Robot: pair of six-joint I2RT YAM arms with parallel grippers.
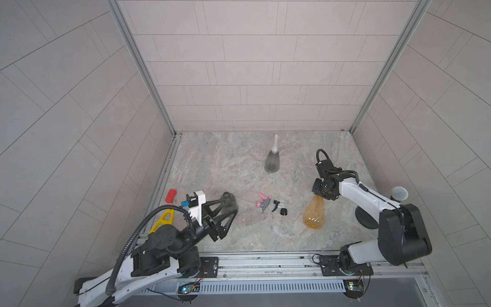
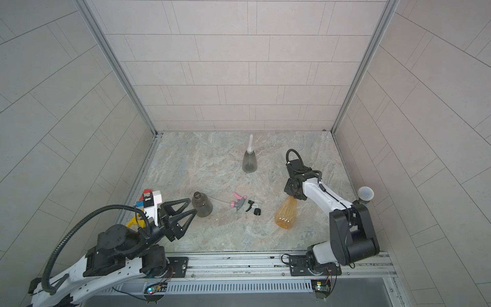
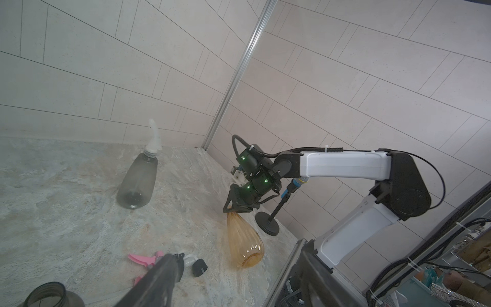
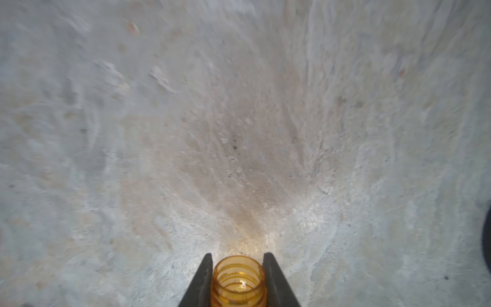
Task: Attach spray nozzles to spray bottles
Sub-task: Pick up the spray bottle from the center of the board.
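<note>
The orange-amber spray bottle is gripped at its bare threaded neck by the right gripper, whose two dark fingers press against opposite sides of the neck; no nozzle is on it. The bottle hangs tilted from that grip, its wide base toward the robot's rail, and whether the base touches the marble tabletop cannot be told. To the robot's left of the amber bottle, near it, the pink-and-grey spray nozzle and the black-and-white spray nozzle lie loose on their sides, just beside each other. Farther left of the amber bottle, beyond those nozzles, an open-necked smoky grey bottle stands upright. The left gripper hovers just short of it with its fingers spread and nothing between them. Well behind the amber bottle, toward the back wall, the second smoky grey bottle stands upright with the white spray nozzle fitted on its neck. Farthest left of the amber bottle, at the table's edge, lies a red block. On the amber bottle's other side, behind the right arm, a microphone stands on a round black base.
</note>
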